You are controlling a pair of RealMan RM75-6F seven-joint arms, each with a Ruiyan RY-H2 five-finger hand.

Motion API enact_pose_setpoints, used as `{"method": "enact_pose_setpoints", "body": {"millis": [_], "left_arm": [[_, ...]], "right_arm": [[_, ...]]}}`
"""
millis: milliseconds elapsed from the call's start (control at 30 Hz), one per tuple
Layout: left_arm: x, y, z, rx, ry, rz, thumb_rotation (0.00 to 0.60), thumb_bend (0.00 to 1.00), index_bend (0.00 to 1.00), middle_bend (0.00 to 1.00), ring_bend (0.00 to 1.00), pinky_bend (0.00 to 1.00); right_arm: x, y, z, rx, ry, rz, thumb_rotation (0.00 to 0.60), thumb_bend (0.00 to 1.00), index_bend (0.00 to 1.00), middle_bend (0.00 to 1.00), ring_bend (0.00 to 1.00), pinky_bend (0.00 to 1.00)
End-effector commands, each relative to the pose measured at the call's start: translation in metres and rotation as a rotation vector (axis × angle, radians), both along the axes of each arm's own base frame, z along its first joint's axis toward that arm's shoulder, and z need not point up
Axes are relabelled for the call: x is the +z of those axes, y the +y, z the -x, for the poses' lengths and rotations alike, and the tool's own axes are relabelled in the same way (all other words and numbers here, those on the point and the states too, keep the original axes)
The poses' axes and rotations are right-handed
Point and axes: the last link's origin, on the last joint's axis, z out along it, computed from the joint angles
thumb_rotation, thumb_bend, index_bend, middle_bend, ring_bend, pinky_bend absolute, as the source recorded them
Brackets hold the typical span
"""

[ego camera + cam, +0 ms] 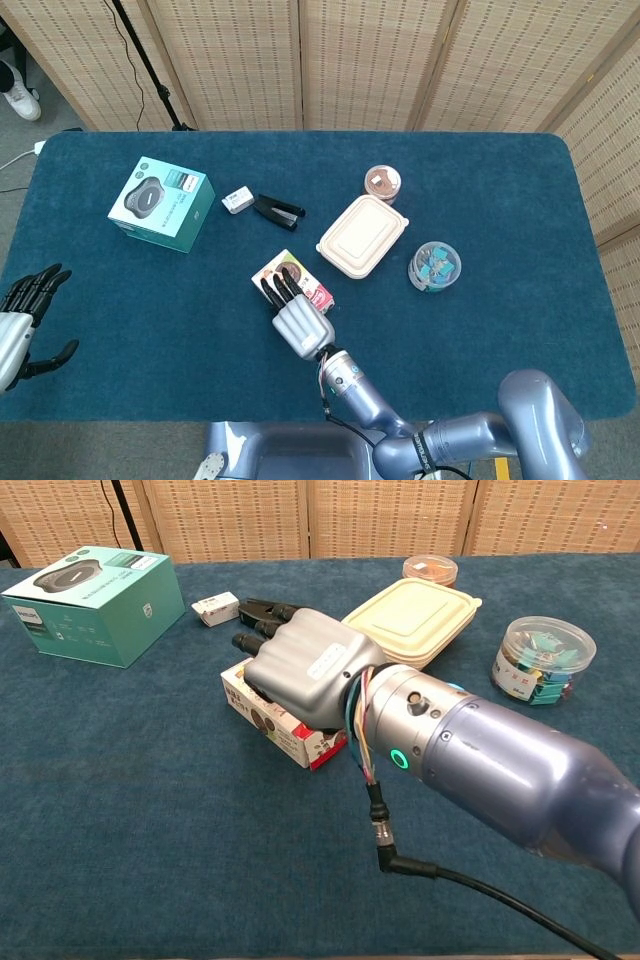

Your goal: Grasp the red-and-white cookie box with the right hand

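The red-and-white cookie box (297, 274) (272, 722) lies flat in the middle of the blue table. My right hand (298, 322) (302, 668) is over its near half, palm down, with the dark fingers (276, 291) stretched along the box top toward its far-left end. The fingers are not curled round the box; the thumb is hidden in both views. Whether the palm touches the box I cannot tell. My left hand (24, 312) hovers at the table's left edge, fingers spread and holding nothing.
A teal carton (160, 203) (95, 600) stands at the far left. Behind the cookie box lie a small white box (237, 199) and a black stapler (277, 210). To the right are a beige lidded container (362, 235), a brown jar (382, 183) and a clip jar (434, 265).
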Motion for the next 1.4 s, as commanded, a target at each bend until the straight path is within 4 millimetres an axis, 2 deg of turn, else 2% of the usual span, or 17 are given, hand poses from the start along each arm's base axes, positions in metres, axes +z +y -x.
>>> {"method": "enact_pose_setpoints", "body": {"millis": [33,467,867,1267,1400], "left_arm": [[0.0,-0.001,0.0,0.0,0.0,-0.002,0.6,0.3,0.0,0.0,0.0,0.0],[0.001,0.0,0.001,0.002,-0.001,-0.001,0.6,0.3,0.0,0.0,0.0,0.0],[0.001,-0.001,0.001,0.002,-0.002,-0.003,0.6,0.3,0.0,0.0,0.0,0.0],[0.003,0.0,0.002,0.007,-0.007,-0.005,0.6,0.3,0.0,0.0,0.0,0.0],[0.002,-0.001,0.003,0.004,-0.006,-0.001,0.6,0.3,0.0,0.0,0.0,0.0]], "right_arm": [[-0.003,-0.001,0.001,0.003,0.014,0.006,0.6,1.0,0.32,0.0,0.0,0.0],[-0.01,-0.004,0.01,-0.012,0.034,0.011,0.6,1.0,0.33,0.0,0.0,0.0],[-0.002,-0.013,0.025,-0.043,0.047,0.034,0.6,1.0,0.35,0.0,0.0,0.0],[-0.001,-0.005,0.003,0.004,-0.008,0.025,0.6,1.0,0.35,0.0,0.0,0.0],[-0.004,-0.006,0.003,-0.009,-0.001,0.026,0.6,1.0,0.35,0.0,0.0,0.0]]}}
